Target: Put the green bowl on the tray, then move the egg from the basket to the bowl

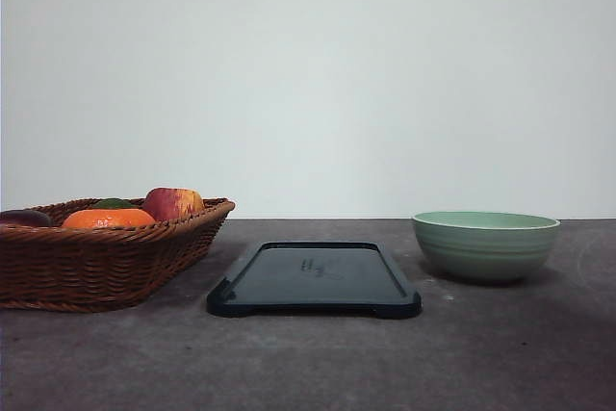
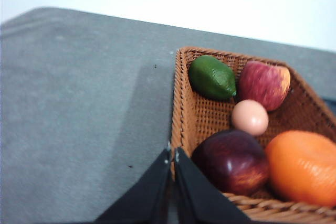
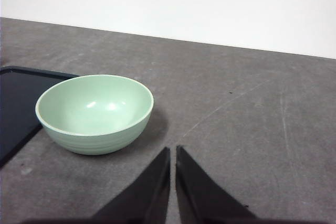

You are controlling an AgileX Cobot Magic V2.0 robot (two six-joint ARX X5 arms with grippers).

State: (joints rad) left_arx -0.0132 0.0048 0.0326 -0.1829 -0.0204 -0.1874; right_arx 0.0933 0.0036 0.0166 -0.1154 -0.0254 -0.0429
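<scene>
**Bowl off tray, egg low in basket**

Front view: basket wall hides the egg; left wrist cam shows it btwn apple & dark fruit. Green bowl sits on surface, right of tray, apart. Both jaws pressed together, holding nothing: left gripper, right gripper.

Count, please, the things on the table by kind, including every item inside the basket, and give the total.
Basket: 1
Tray: 1
Green bowl: 1
Egg: 1
Red apple: 1
Dark fruit: 1
Orange: 1
Green lime: 1
Total: 8
</scene>
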